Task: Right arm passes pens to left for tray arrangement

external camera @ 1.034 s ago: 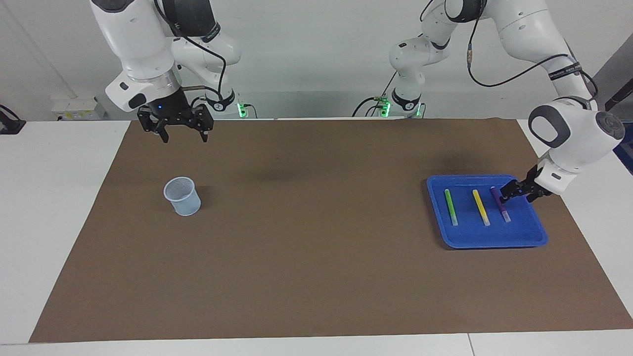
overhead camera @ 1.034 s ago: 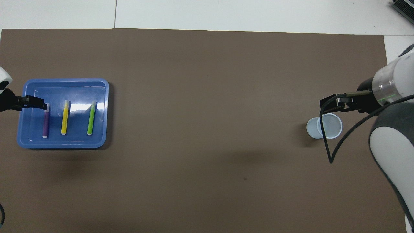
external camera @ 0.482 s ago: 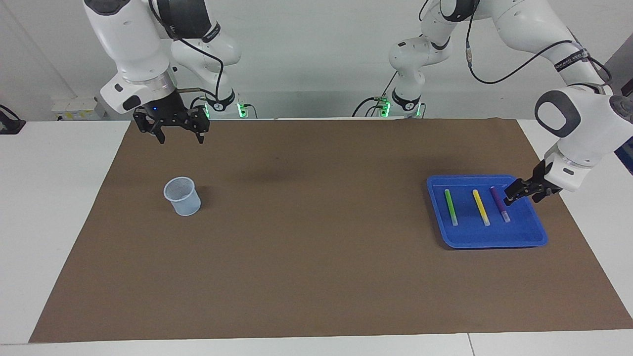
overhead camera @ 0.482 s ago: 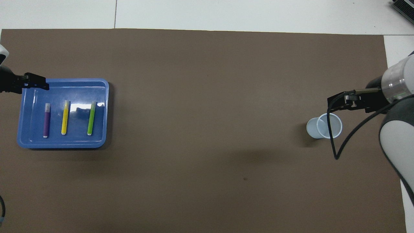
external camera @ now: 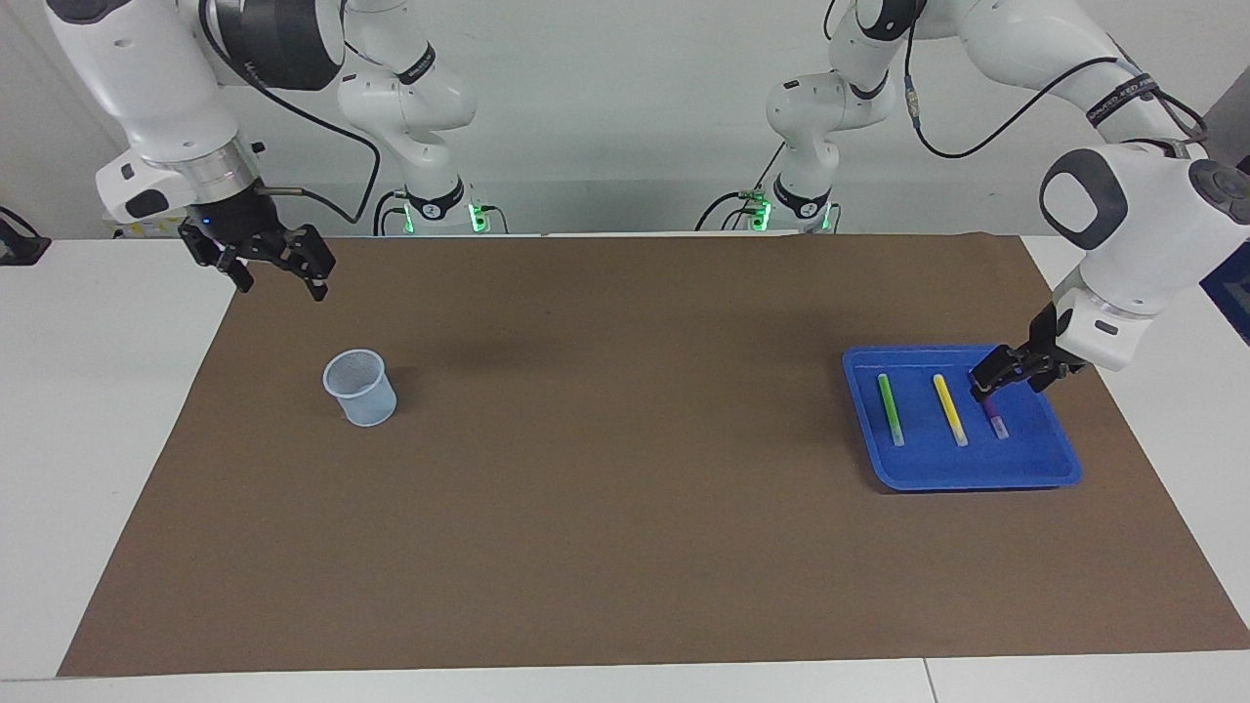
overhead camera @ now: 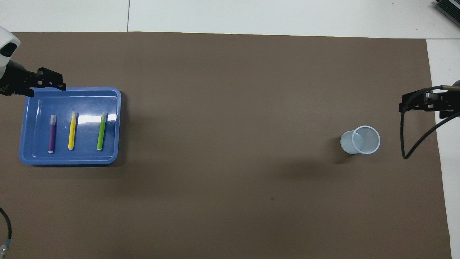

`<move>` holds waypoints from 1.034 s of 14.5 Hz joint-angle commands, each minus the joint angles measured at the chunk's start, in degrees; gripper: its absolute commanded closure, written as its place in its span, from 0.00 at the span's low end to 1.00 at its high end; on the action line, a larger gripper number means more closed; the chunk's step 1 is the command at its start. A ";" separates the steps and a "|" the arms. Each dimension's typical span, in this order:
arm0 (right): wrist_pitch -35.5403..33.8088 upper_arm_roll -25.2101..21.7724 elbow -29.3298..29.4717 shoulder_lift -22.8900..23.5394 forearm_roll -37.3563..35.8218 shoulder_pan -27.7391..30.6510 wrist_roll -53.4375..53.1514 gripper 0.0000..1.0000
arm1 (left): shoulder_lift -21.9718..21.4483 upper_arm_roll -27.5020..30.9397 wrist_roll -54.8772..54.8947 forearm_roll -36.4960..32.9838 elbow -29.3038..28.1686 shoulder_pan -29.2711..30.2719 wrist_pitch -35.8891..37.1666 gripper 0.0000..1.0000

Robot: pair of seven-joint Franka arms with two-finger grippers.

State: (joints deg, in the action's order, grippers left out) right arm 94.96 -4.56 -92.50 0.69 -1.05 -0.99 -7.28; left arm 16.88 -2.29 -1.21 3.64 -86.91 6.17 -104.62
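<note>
While both hands (external camera: pixel 278 276) (external camera: pixel 984 383) gape empty: three pens (overhead camera: pixel 73 130) in tray (overhead camera: pixel 70 160), one cup (overhead camera: pixel 363 141).

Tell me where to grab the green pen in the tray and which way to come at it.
Grip the green pen mid-barrel, coming straight down, fingers closing across its width. It lies flat in the blue tray, parallel to the yellow pen, with a gap on each side, so the fingers probably fit. The raised rim would likely hinder a sideways approach.
</note>
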 commanded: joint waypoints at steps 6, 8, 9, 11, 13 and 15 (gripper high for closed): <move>-1.98 0.87 3.29 1.16 3.23 0.12 -0.19 0.00 | -3.61 0.62 -1.33 -2.76 1.21 -3.97 4.51 0.00; -1.71 3.23 3.03 1.07 3.33 -0.15 -0.62 0.00 | -5.36 0.53 -1.33 -2.76 0.87 -4.59 5.83 0.00; -1.97 4.20 3.03 1.15 3.16 -0.15 -0.63 0.00 | -6.59 0.53 -1.33 -2.76 0.34 -4.59 6.18 0.00; -1.97 5.44 3.03 1.07 2.98 -0.15 -0.72 0.00 | -8.87 0.53 -1.33 -2.76 -1.68 -5.11 6.36 0.00; -1.97 5.44 2.85 0.89 2.98 -0.06 -0.54 0.00 | -10.20 0.45 -1.33 -2.76 -2.30 -5.47 7.32 0.00; -2.06 5.35 2.76 0.89 2.63 -0.06 -0.28 0.00 | -11.08 0.45 -1.25 -2.76 -2.82 -5.47 7.86 0.00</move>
State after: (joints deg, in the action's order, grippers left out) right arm 93.52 0.86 -90.77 0.90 1.35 -1.36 -7.42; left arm 8.15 -2.38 -1.85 2.07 -87.13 1.52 -97.35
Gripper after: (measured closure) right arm 0.000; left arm 0.000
